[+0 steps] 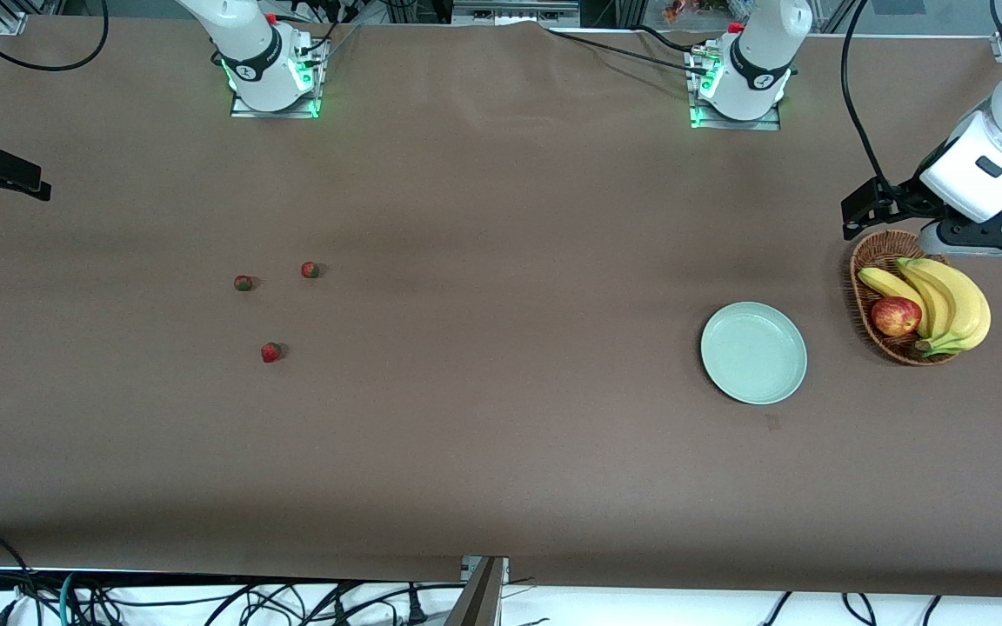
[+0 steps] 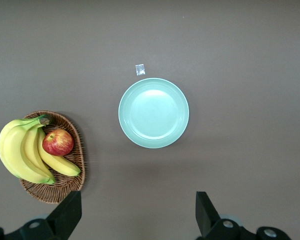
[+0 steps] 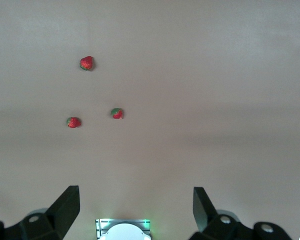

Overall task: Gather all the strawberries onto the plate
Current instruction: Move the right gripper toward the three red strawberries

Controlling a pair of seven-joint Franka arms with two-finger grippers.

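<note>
Three strawberries scattered, plate empty, both grippers spread wide

Three strawberries lie loose on the brown-covered worktop [image 1: 501, 174] toward the right arm's end. One strawberry [image 1: 310, 269] and a second strawberry [image 1: 243, 283] sit near each other, and a third strawberry [image 1: 271, 351] lies nearer the front camera than both. All three are apart from one another and well apart from the plate [image 1: 753, 352], which rests toward the left arm's end with nothing on it. A small pale tag [image 1: 772, 422] lies on the cover just beside the plate, on the side nearer the front camera. Next to the plate, closer still to the left arm's end, a brown wicker basket [image 1: 875, 252] holds a bunch of bananas [image 1: 953, 300] and a red apple [image 1: 895, 316].

The cover is smooth and plain, with faint creases between the two green-lit bases at the top of the front view. Black cables trail along the worktop's edges, and a metal frame post [image 1: 484, 591] shows at the lower edge.

The left gripper [image 2: 139, 212] hangs high over the worktop by the basket, pointing down, its fingers [image 2: 67, 212] spread far apart and holding nothing. The right gripper [image 3: 136, 210] hangs high near its own base, looking down on the strawberries, its fingers [image 3: 65, 207] likewise wide apart and empty.
</note>
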